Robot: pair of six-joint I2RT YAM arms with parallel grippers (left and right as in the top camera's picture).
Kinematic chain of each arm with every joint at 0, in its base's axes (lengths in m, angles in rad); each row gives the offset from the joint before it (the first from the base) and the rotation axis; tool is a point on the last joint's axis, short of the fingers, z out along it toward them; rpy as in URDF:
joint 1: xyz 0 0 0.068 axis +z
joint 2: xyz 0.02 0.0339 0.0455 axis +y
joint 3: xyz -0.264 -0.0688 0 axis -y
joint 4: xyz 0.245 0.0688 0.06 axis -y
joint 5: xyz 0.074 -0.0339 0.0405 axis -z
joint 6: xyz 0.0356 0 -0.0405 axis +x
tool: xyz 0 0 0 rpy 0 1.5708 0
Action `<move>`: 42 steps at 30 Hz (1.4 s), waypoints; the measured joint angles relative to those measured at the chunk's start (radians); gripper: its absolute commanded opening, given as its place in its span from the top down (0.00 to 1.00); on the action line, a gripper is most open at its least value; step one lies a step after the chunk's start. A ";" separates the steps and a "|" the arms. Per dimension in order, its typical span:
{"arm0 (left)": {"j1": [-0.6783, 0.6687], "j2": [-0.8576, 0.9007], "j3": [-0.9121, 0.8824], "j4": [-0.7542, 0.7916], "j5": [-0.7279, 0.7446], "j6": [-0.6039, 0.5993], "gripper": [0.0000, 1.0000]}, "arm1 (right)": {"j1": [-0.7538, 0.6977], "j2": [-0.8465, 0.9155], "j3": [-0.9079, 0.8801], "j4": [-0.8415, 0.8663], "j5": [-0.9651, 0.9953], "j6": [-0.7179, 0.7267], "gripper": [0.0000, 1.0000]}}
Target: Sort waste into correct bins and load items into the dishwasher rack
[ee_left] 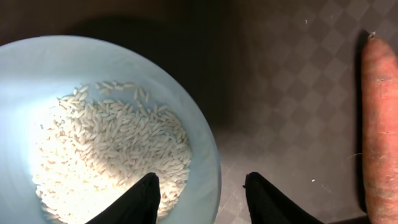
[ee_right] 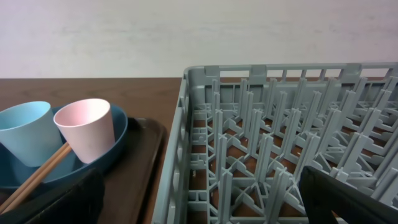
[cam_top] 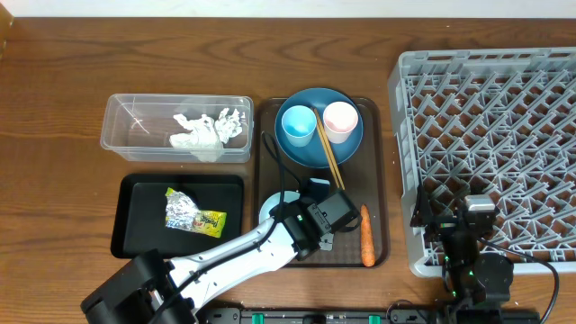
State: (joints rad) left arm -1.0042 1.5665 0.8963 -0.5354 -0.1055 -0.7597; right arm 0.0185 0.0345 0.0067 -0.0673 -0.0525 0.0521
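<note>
Over on the left of the worktop we've got the clear tub (cam_top: 121,112) with the napkins (cam_top: 207,130) in it and the black tray (cam_top: 144,216) holding the foil wrapper (cam_top: 192,214), so that bit looks fine. The worry is the light-blue bowl (ee_left: 37,74) at the front-left of the brown serving tray (cam_top: 355,184). It's full of loose rice (ee_left: 112,149), and the left claw (ee_left: 200,180) sits part-open astride its rim, one finger over the rice and one outside, gripping nothing yet. We reckon a pinch on one thin edge could let the bowl tilt on the lift and dump grains across the tray, or the inner finger could plough into the rice. The carrot (ee_left: 380,124) lies near the outer finger, so a sloppy approach might nudge it. Further right, the right claw (ee_right: 202,186) hangs wide open and empty at the dishwasher rack (cam_top: 486,99)'s front corner, where it might block loading.
</note>
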 measured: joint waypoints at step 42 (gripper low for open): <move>0.000 0.003 0.000 0.035 -0.014 0.000 0.62 | 0.000 0.000 0.000 0.000 0.000 0.000 0.01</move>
State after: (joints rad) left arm -1.0042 1.5696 0.8963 -0.5003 -0.1196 -0.7593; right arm 0.0185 0.0349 0.0067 -0.0673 -0.0525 0.0521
